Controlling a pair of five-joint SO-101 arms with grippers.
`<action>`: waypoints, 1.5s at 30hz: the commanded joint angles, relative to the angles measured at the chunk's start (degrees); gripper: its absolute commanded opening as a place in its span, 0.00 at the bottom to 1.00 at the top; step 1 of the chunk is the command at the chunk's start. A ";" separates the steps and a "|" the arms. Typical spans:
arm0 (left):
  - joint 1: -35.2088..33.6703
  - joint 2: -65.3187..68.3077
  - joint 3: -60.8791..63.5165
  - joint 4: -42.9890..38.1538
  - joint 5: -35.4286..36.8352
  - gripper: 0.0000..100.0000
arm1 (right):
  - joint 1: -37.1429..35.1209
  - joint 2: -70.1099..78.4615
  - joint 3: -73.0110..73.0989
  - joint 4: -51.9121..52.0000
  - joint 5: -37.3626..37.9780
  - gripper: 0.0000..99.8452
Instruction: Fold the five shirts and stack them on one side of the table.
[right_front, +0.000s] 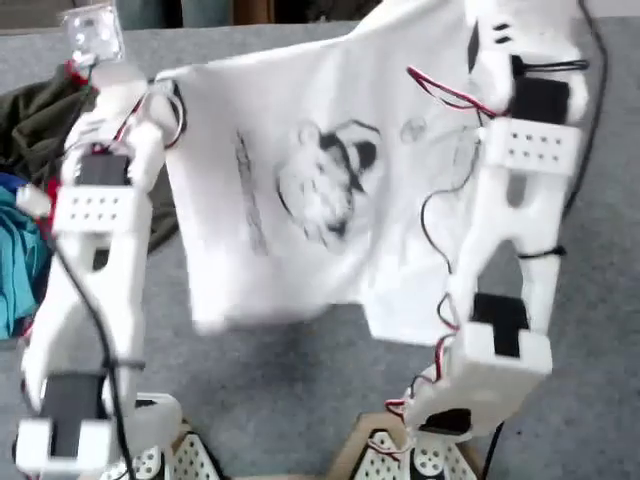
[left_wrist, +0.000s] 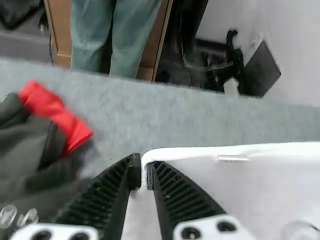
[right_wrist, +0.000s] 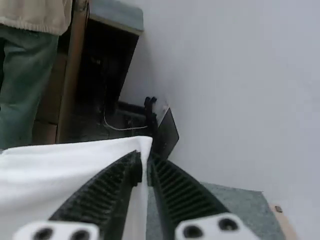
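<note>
Arm bases sit at the near edge of the desk (right_front: 300, 400), left arm on the left, right arm on the right. Grey desk surface shows bare between them.

White shirt (right_front: 300, 200) is spread wide between the two arms, with a dark printed figure at its middle. Its near hem hangs over the middle of the desk, blurred. Cannot tell whether the hem touches the surface. Right part of the shirt runs behind the right arm's white links and its red and black wires.

Left pincer (left_wrist: 141, 167): black ribbed jaws clenched on the far left edge of the white shirt (left_wrist: 240, 190), tips nearly meeting over the cloth. Shirt edge runs off to the right from the tips, clear of the grey desk beyond it.

Right pincer (right_wrist: 145, 162): jaws clenched on the far right corner of the white shirt (right_wrist: 50, 175). Cloth stretches away to the left from the tips. The corner is held high, with a pale wall behind it and the desk showing lower down.

Pile of other garments on the left side of the desk, beside the left arm: teal garment (right_front: 20, 270) nearest, dark olive garment (right_front: 40, 110) farther back, crumpled. A red garment (left_wrist: 55, 112) lies against the dark olive one (left_wrist: 30, 145), just left of the left pincer.
</note>
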 joint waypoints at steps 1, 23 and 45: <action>-0.31 6.24 -14.20 3.69 -0.53 0.03 | -0.44 3.47 -4.18 -2.46 -0.62 0.01; 6.64 -3.08 6.81 36.13 -5.10 0.03 | 2.11 6.81 -22.90 60.57 20.84 0.01; 4.18 -31.56 53.58 15.56 -4.92 0.03 | 10.90 -22.99 45.32 40.79 30.68 0.01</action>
